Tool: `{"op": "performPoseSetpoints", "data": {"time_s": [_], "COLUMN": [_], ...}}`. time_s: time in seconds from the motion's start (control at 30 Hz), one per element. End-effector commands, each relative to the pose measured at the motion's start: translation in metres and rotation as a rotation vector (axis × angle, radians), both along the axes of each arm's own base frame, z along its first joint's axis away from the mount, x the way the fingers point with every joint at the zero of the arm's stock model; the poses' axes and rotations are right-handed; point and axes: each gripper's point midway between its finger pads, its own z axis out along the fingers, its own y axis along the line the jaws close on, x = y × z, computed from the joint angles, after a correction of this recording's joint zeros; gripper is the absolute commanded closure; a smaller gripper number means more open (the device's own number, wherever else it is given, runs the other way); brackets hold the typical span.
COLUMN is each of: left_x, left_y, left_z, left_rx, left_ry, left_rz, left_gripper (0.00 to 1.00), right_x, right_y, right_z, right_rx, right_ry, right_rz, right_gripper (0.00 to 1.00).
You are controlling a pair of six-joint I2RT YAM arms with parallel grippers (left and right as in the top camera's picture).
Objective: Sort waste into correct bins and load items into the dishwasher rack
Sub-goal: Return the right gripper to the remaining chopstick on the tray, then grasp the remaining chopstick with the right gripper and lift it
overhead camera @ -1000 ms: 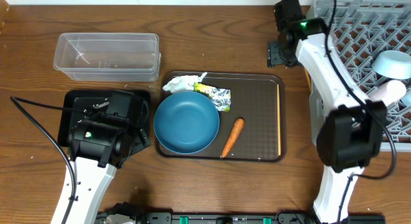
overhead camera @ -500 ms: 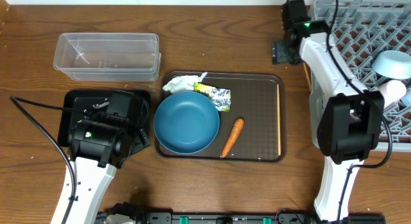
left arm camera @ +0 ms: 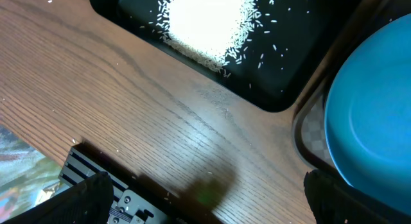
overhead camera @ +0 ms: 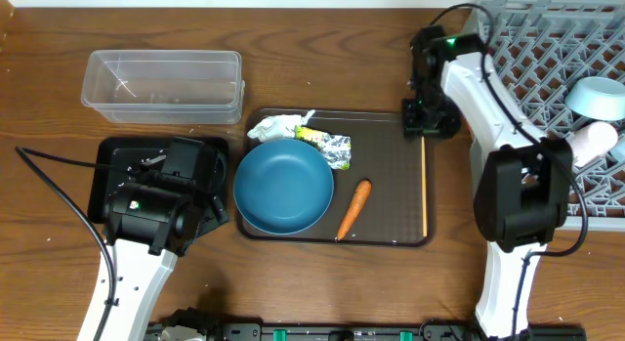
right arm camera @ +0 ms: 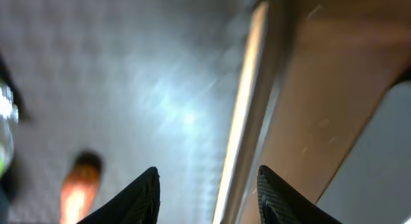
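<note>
The dark-blue bowl [overhead camera: 283, 187] sits on the brown tray [overhead camera: 391, 175], with the white tissue [overhead camera: 277, 126] and foil wrapper [overhead camera: 330, 147] behind it and the carrot [overhead camera: 354, 208] to its right. My right gripper [overhead camera: 427, 118] hovers over the tray's far right corner, open and empty [right arm camera: 209, 192]; the carrot [right arm camera: 80, 192] shows blurred. My left gripper [left arm camera: 205, 205] is open and empty over bare wood, between the black tray [left arm camera: 302, 51] holding the rice heap [left arm camera: 205, 22] and the bowl [left arm camera: 379, 115]. The light-blue bowl [overhead camera: 598, 95] and white cup [overhead camera: 592, 140] lie in the grey rack [overhead camera: 547, 58]. A light chopstick lies along the tray's right edge.
The clear tub [overhead camera: 161, 85] stands at the far left, nearly empty. My left arm [overhead camera: 156, 199] covers most of the black tray [overhead camera: 105, 155] in the overhead view. The rack's left wall stands close to the right of my right gripper.
My right gripper has moved from the rack's far left corner toward me and left, over the brown tray's far right corner. The left arm has not moved.
</note>
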Motion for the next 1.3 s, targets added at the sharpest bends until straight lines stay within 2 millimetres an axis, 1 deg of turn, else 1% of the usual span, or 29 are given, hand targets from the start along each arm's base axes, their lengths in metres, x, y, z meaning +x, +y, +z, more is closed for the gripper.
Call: {"op": "performPoseSetpoints", "data": {"time_s": [0.0,0.03,0.17,0.3,0.5,0.8,0.9,1.07,1.17,1.27], "left_x": [0.001,0.001,0.001,0.001,0.001,0.001,0.001,0.001,0.001,0.001], "left_y": [0.002,0.002,0.002,0.002,0.002,0.002,0.002,0.002,0.002,0.002], "left_z": [0.003,0.003,0.003,0.003,0.003,0.003,0.003,0.003,0.003,0.003], "left_rx": [0.005,0.005,0.005,0.005,0.005,0.005,0.005,0.005,0.005,0.005], "left_ry": [-0.012,-0.012,-0.012,-0.012,-0.012,-0.012,-0.012,-0.012,-0.012,-0.012], "left_rz": [0.018,0.018,0.018,0.018,0.018,0.018,0.018,0.018,0.018,0.018], "left_gripper": [0.02,0.02,0.02,0.02,0.02,0.02,0.02,0.02,0.02,0.02], "right_x": [-0.022,-0.025,-0.033,-0.033,-0.026,-0.031,-0.032,-0.041,-0.046,-0.050], "right_y": [0.016,0.017,0.009,0.007,-0.003,-0.007,-0.007,-0.010,-0.011,-0.011], "right_z": [-0.015,-0.018,-0.035,-0.050,-0.054,-0.056,-0.060,-0.074,-0.084,-0.090], "right_rx": [-0.014,-0.029,-0.144,-0.150,-0.159,-0.161,-0.159,-0.164,-0.166,-0.159], "right_ry": [0.073,0.078,0.068,0.047,0.028,0.047,0.043,0.059,0.062,0.065], "right_rz": [0.003,0.003,-0.042,-0.061,-0.083,-0.078,-0.078,-0.078,-0.077,-0.078], "right_gripper": [0.51,0.51,0.50,0.49,0.44,0.43,0.43,0.43,0.44,0.51]}}
